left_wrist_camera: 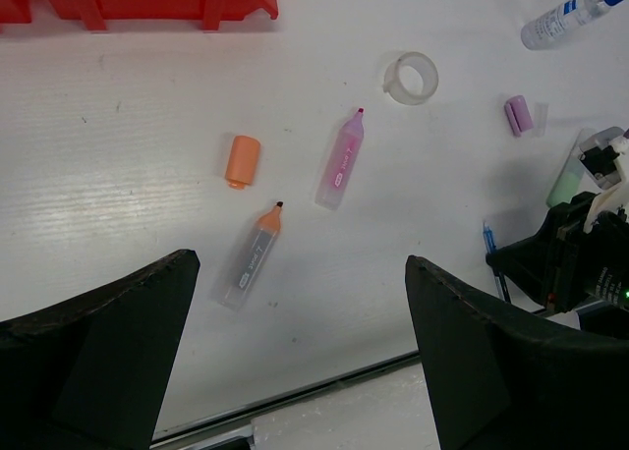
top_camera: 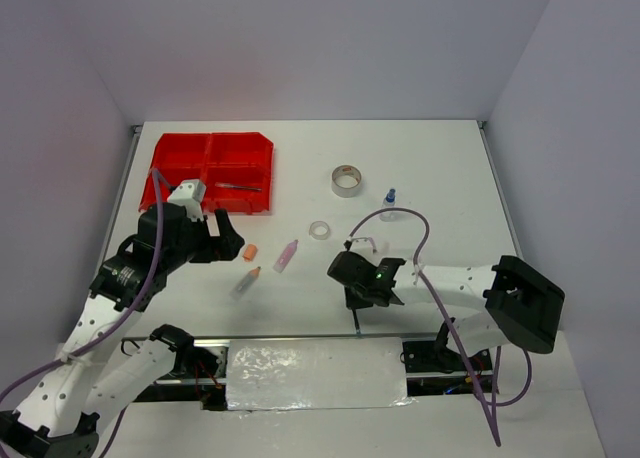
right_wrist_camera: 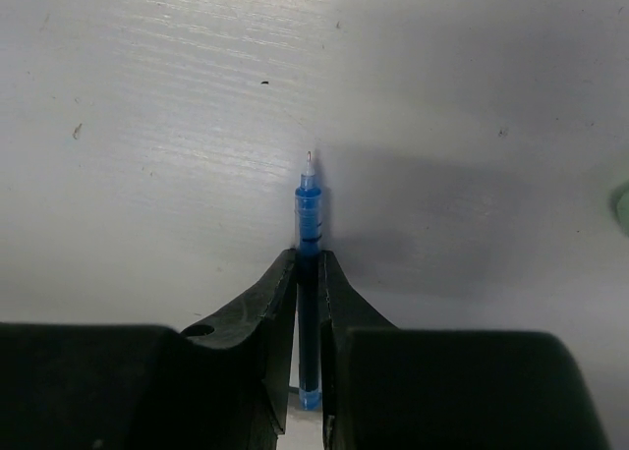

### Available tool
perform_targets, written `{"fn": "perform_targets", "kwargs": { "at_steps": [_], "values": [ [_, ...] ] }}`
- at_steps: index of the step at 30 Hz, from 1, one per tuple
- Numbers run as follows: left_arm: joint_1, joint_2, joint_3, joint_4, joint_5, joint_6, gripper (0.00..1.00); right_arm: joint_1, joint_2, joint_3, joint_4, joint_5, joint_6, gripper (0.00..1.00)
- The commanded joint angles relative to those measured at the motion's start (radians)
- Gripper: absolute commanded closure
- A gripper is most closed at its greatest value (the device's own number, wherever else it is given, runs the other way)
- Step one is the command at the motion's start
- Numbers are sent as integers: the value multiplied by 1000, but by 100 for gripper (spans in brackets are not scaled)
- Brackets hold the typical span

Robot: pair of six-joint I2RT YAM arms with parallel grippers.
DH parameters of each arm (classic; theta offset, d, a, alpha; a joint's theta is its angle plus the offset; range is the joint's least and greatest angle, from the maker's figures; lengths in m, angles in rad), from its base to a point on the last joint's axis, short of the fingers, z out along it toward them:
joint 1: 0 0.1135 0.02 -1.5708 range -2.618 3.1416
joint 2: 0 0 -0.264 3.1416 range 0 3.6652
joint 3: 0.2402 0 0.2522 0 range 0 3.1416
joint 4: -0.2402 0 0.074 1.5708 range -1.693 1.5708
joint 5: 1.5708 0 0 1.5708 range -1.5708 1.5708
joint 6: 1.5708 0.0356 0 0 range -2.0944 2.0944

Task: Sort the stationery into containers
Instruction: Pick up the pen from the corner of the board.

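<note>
We see the right gripper [right_wrist_camera: 308,263] clamped on the thin blue pen [right_wrist_camera: 309,209], whose tip sticks out past the fingertips over the white table [right_wrist_camera: 147,106]. The left gripper [left_wrist_camera: 300,273] stands wide apart.

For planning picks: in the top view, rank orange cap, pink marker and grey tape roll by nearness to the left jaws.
1. orange cap, beside the jaws of the left gripper
2. pink marker, further right
3. grey tape roll, back right
</note>
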Motion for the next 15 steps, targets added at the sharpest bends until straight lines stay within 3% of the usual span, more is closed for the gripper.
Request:
{"fn": "perform_targets", "kwargs": {
  "at_steps": [1,3,7,15],
  "values": [
    [-4,-13,6,27,-2,16,1,19,22,-79,-63,-45,42,91],
    [-4,-16,3,28,0,16,1,18,36,-67,-78,-44,38,71],
    [-2,-24,0,28,-2,14,1,22,62,-77,-68,-70,30,57],
    [-4,-19,-1,30,3,19,1,80,74,-57,-136,-61,64,59]
  ]
}}
